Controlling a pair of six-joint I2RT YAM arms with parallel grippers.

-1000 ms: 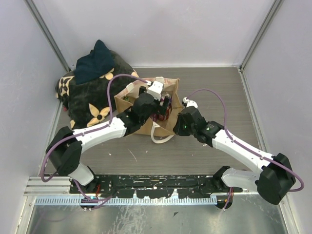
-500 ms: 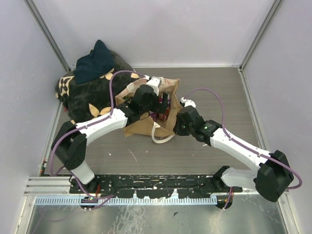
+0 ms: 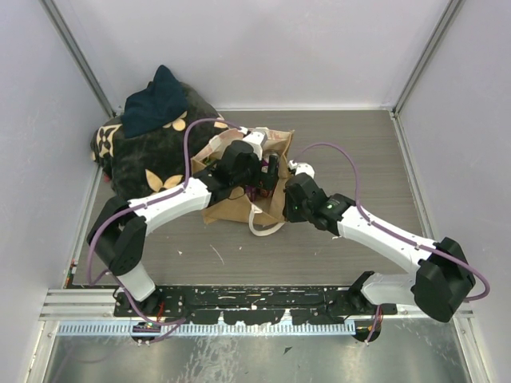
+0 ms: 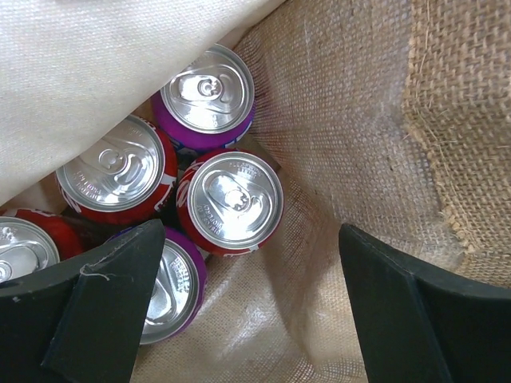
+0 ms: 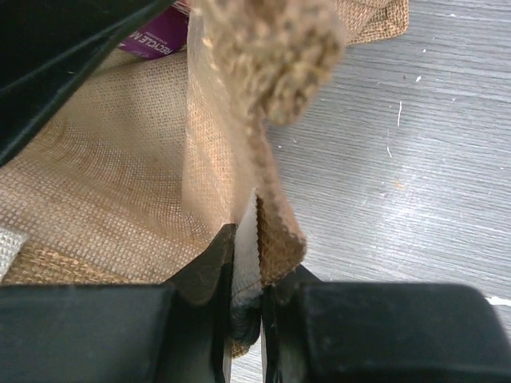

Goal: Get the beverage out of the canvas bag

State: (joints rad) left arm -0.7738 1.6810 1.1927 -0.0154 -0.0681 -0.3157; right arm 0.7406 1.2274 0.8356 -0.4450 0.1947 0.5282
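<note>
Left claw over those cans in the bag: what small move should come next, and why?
Probably lower the left claw straight down around the middle red can: it stands open, holds nothing, and the right claw pinches the rim of the canvas bag.

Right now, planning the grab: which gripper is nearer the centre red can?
Left. The left gripper hangs open above the red can inside the canvas bag; the right gripper pinches its rim.
</note>
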